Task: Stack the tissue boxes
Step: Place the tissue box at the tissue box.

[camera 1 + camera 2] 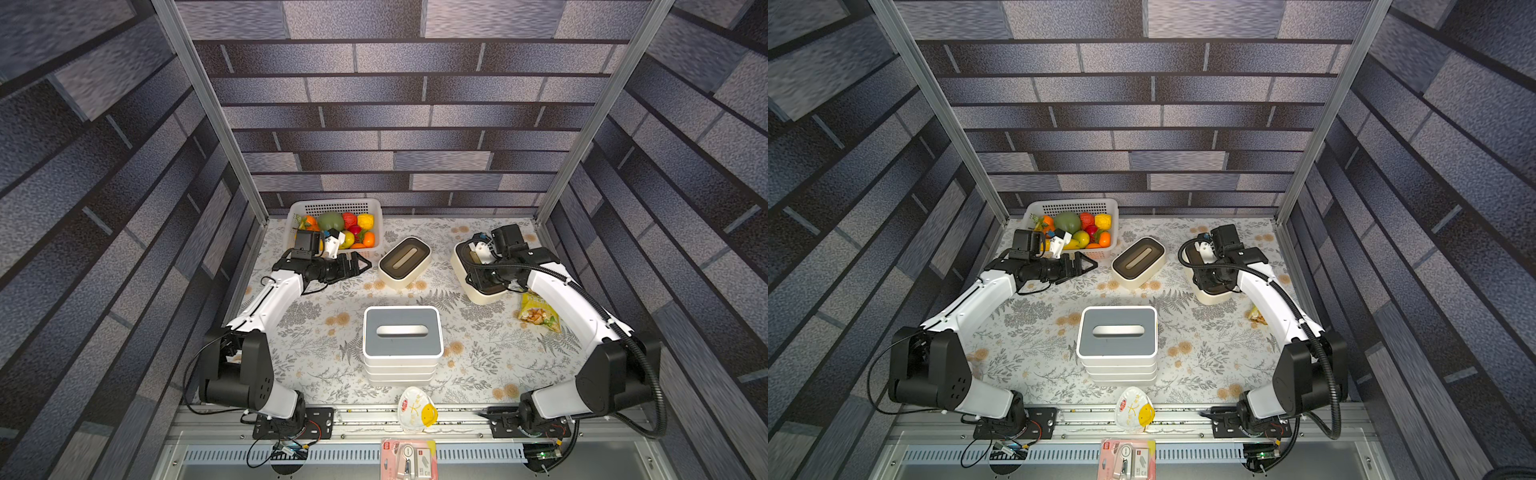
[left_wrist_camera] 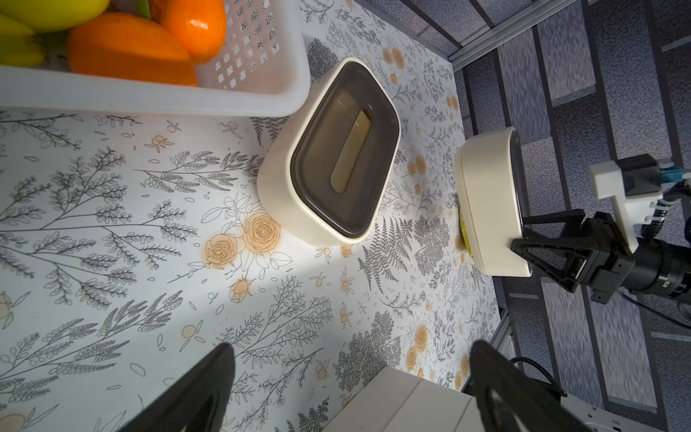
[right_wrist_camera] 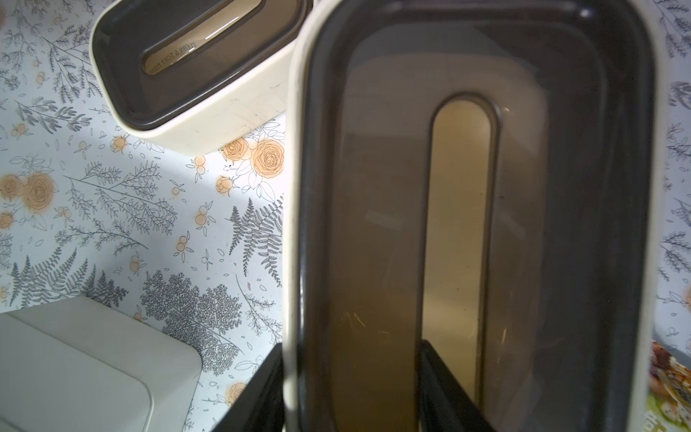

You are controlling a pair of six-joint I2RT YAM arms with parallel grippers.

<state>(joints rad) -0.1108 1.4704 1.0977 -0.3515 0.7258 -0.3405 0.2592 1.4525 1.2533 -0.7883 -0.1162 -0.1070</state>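
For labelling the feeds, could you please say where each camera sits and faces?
Both top views: high in front, looking down and back; both arms show.
Left wrist: looks past the open left tool at the free cream box.
Right wrist: looks down on the held cream box, right tool shut on it.
All share the free cream box.

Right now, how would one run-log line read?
right gripper: shut on held cream box; left gripper: open; free cream box: unstacked; grey-lidded stack: centre
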